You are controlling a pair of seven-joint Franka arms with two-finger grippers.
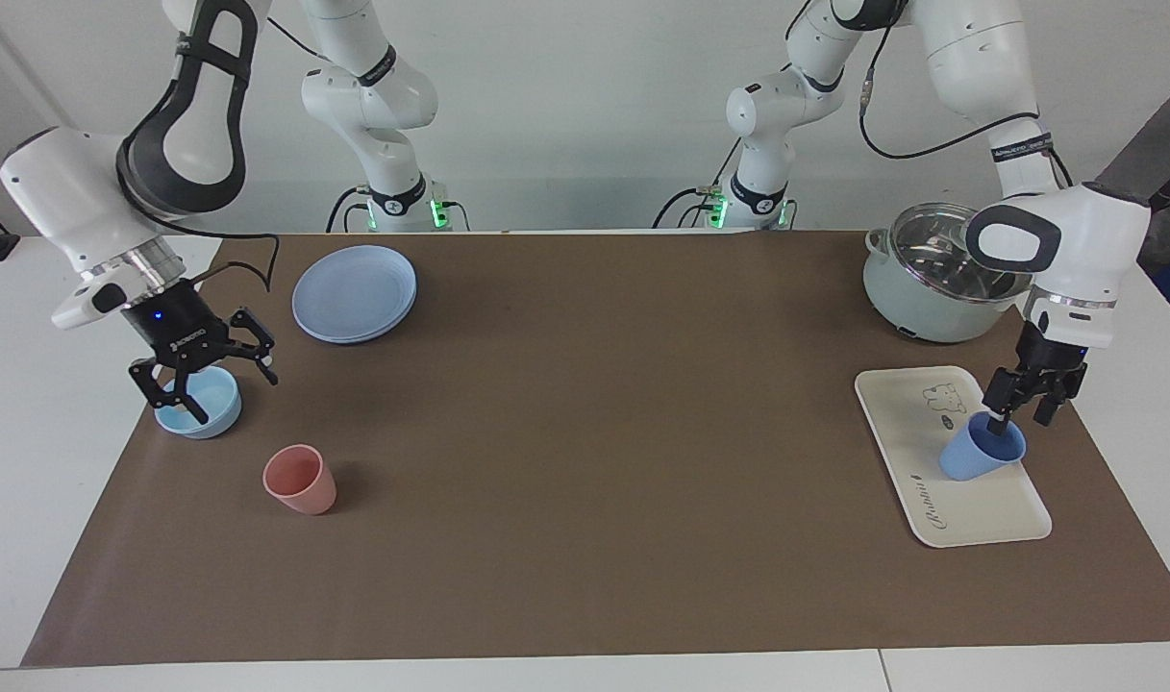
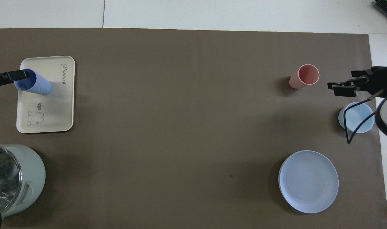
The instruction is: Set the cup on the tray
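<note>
The periwinkle-blue cup [image 1: 979,457] stands on the cream tray [image 1: 907,413], on the half nearer its lettering. In the overhead view the cup [image 2: 37,85] sits on the tray [image 2: 56,105] too. My left gripper [image 1: 1024,423] is low over the cup, open. One finger reaches into the cup's mouth and the other is outside the rim, with a gap showing. It enters the overhead view [image 2: 9,79] at the edge. My right gripper [image 1: 224,394] is moving, open and empty, raised beside the light-blue bowl [image 1: 200,404].
A salmon-pink tumbler [image 1: 301,481] stands farther from the robots than the bowl. A round blue plate [image 1: 354,293] lies near the right arm's base. A pale-green pot [image 1: 931,279] with a steel inside stands beside the tray, nearer the robots. A brown mat [image 1: 585,432] covers the table.
</note>
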